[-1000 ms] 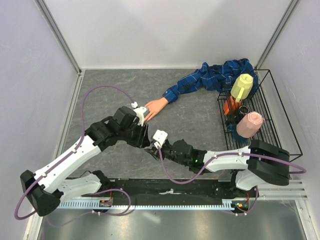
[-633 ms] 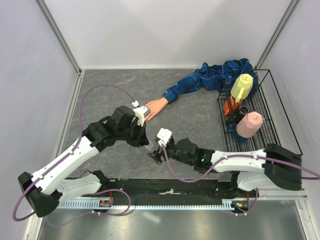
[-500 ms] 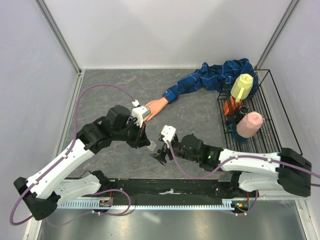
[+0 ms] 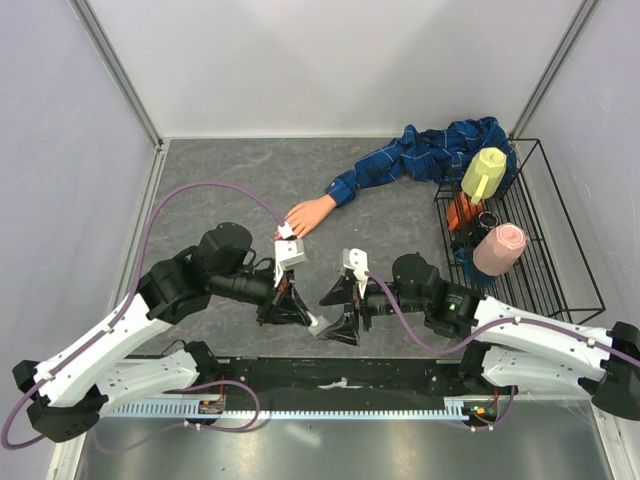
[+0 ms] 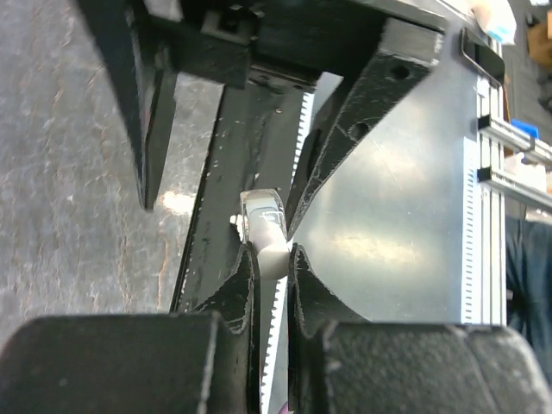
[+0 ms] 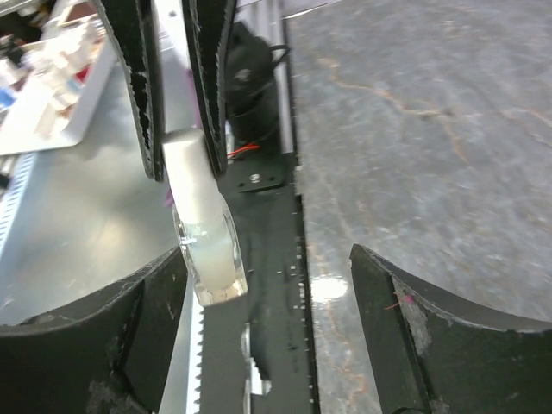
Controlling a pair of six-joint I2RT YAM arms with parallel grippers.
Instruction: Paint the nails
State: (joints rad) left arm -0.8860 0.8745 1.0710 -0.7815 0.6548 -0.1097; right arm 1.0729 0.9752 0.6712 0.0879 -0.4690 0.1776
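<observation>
**Left hand.** The left hand (image 5: 272, 262) was found closed on the white cap (image 5: 272, 256) of a small clear bottle (image 5: 261, 219). The bottle was held clear of the desk (image 4: 220, 180), above its near edge, with the glass end projecting beyond the fingertips.

**Right hand.** The right hand (image 6: 267, 259) was found wide open, with nothing gripped. Its two fingers (image 6: 405, 328) were set on either side of the bottle. In the right wrist view the bottle was seen close beside one finger, and a broad gap was left to the other. Contact between that finger and the glass could not be confirmed.

**Task item.** The mannequin hand (image 4: 310, 212) was observed lying on the desk beyond both arms, protruding from a blue plaid sleeve (image 4: 400, 160), with its fingers pointed towards the left arm. The nails (image 4: 295, 222) were located at those fingertips, well apart from the bottle. They were too small for their condition to be judged.

**Other items.** A black wire rack (image 4: 530, 275) was noted at the right edge of the desk, with yellow, orange and pink objects held in it.
</observation>
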